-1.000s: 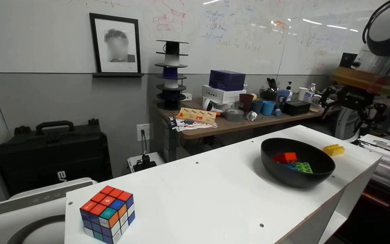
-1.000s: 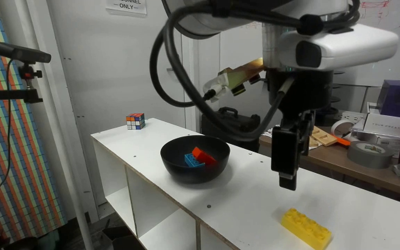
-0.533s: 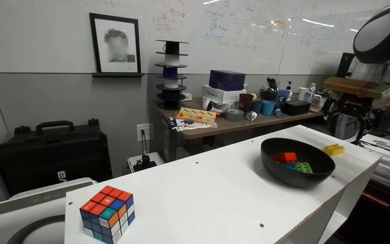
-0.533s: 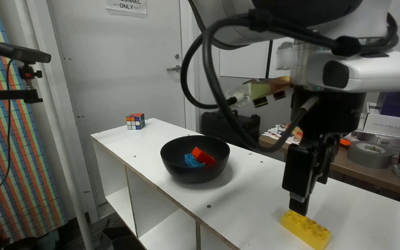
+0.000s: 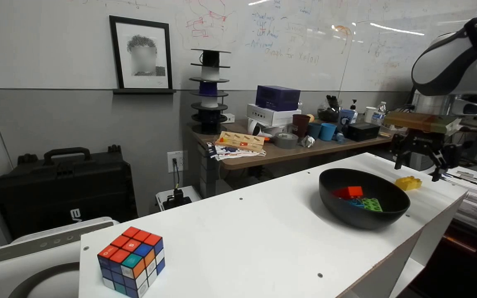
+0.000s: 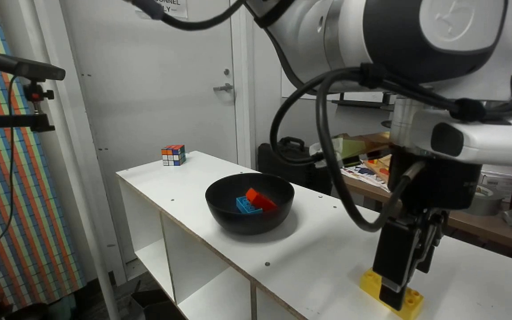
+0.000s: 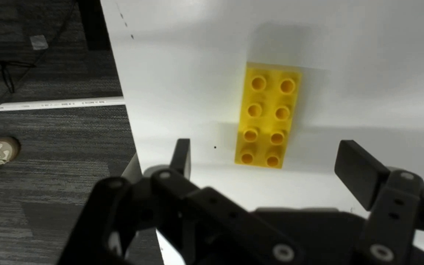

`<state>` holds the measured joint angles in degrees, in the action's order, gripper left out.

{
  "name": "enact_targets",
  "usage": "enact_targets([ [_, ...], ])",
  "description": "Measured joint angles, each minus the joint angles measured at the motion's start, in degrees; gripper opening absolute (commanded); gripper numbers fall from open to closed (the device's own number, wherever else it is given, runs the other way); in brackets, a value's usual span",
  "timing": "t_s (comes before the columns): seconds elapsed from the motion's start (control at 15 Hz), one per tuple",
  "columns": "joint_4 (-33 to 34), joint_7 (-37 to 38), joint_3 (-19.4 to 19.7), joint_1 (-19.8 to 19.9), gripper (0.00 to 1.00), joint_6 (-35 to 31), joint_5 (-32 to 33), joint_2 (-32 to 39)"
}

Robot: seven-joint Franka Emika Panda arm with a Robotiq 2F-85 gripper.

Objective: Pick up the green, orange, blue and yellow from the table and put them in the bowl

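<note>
One yellow brick point(image 7: 266, 117) lies at wrist-view 12 o'clock from the tool point(image 7: 269, 162), jaws spread; gripping only its near end may let it pivot.

The bowl point(image 5: 358, 220) of blocks point(image 5: 354, 191) stands between cube point(image 5: 131, 260) and brick point(image 5: 408, 183).
</note>
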<state>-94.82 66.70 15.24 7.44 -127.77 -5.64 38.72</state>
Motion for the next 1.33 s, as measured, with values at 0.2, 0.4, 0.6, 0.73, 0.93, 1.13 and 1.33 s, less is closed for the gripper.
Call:
enact_targets([
  [0.2, 1.98, -0.06, -0.03, 0.0, 1.0, 0.68, 0.31, 2.12],
  [0.4, 3.45, -0.07, -0.07, -0.02, 1.0, 1.82, 0.88, 3.7],
  [0.6, 4.9, -0.09, -0.07, -0.02, 0.68, 3.08, 1.44, 5.19],
  [0.73, 5.97, -0.27, -0.1, -0.02, 0.51, 3.31, 1.53, 5.69],
  [0.93, 6.65, -0.92, -0.3, -0.06, 0.27, 3.33, 1.7, 5.8],
  [1.13, 6.91, -1.43, -0.29, -0.41, 0.15, 3.07, 2.59, 5.56],
  [1.33, 6.89, -1.78, -0.29, -0.59, 0.16, 3.09, 2.92, 5.38],
])
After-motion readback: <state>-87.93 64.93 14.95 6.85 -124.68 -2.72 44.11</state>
